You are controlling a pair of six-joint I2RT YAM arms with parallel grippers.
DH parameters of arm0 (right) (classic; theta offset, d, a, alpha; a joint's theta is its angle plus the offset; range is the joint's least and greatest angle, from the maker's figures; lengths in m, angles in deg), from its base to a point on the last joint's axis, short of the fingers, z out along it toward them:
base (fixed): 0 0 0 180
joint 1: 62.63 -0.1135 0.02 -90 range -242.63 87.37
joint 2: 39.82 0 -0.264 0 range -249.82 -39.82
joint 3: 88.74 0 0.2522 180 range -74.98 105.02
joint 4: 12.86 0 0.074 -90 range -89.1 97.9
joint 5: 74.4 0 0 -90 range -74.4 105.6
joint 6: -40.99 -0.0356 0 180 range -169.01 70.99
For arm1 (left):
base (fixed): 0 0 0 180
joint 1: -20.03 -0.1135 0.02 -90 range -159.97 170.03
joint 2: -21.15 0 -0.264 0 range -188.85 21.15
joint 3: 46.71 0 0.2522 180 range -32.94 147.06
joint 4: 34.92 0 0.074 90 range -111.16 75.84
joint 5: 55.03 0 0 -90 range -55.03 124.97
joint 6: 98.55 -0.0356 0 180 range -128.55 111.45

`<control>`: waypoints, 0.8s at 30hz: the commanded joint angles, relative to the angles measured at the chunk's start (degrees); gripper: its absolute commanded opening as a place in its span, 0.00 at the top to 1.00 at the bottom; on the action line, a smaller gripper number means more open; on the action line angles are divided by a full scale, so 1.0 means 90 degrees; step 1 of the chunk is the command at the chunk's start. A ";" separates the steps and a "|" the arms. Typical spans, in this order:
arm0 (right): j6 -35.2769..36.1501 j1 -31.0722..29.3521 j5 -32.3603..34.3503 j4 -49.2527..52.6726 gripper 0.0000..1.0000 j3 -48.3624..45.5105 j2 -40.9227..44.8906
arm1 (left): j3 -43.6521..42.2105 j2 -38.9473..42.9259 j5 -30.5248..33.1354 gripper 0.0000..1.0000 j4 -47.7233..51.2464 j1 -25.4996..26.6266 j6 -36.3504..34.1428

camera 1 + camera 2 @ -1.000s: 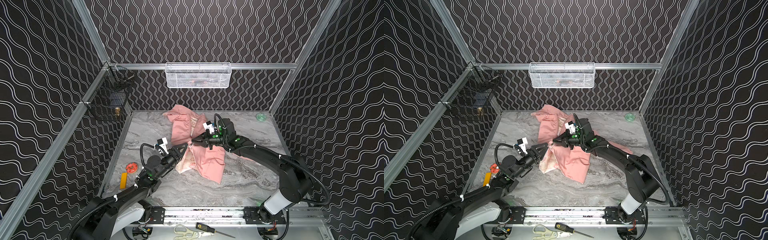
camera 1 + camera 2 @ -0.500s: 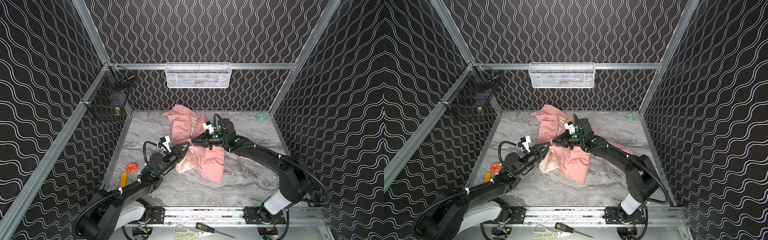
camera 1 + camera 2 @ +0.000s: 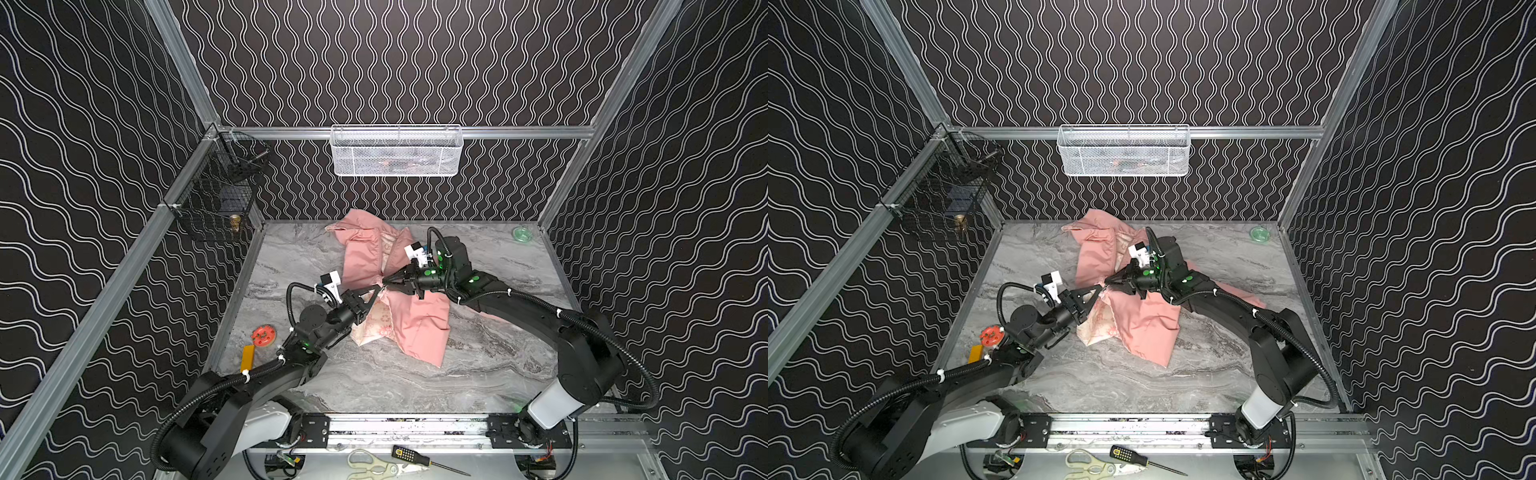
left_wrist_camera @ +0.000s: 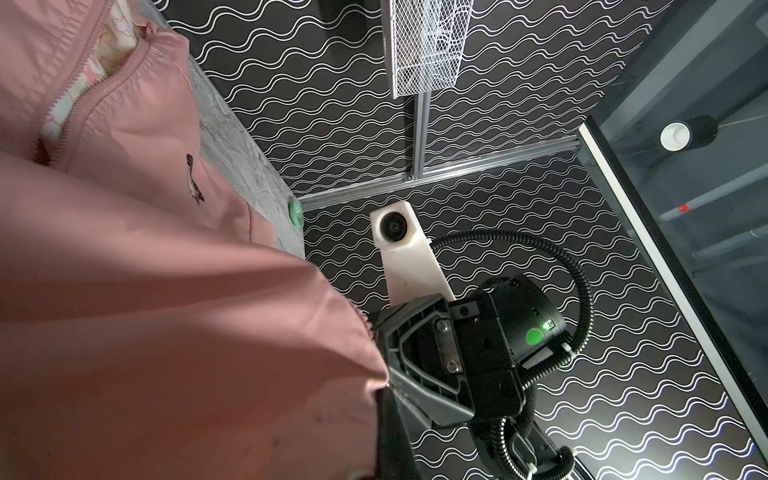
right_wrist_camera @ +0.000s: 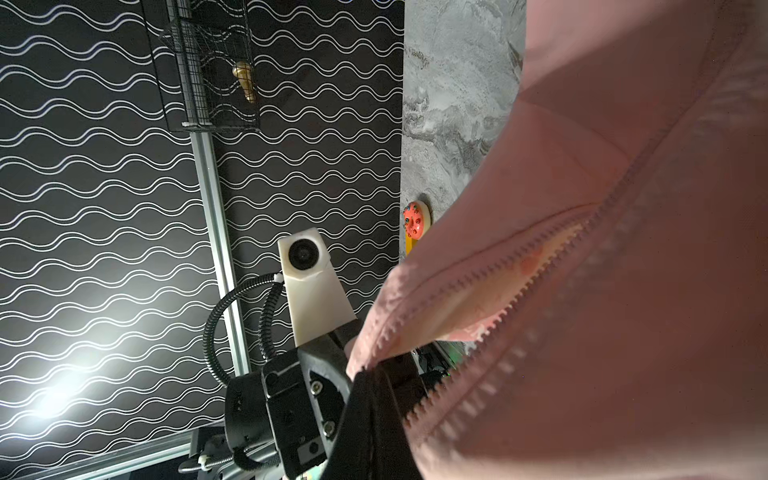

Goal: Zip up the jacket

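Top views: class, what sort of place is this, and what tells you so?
Probably a robot lab test cell, not a home: an aluminium frame boxes in patterned walls, robot arms are mounted on a front rail, and a jacket lies on the marble-look tabletop.

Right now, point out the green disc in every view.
Top view: green disc in the far right corner of the table.
Top view: green disc, same corner.
Left wrist: green disc at the table's edge, beyond the jacket.
Right wrist: not in it.
Shared landmark: the jacket.
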 commanded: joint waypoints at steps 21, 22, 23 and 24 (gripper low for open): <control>-0.0078 -0.0014 -0.0113 -0.0172 0.76 -0.0088 0.0173 | -0.0058 0.0125 0.0100 1.00 -0.0292 -0.0003 -0.0001; -0.0084 -0.0008 -0.0105 -0.0190 0.77 -0.0113 0.0180 | -0.0067 0.0109 0.0099 1.00 -0.0324 -0.0010 0.0008; -0.0090 -0.0011 -0.0114 -0.0197 0.78 -0.0112 0.0179 | -0.0065 0.0101 0.0101 1.00 -0.0343 0.0004 0.0006; -0.0093 -0.0010 -0.0114 -0.0191 0.81 -0.0122 0.0192 | -0.0069 0.0092 0.0099 1.00 -0.0365 0.0001 0.0013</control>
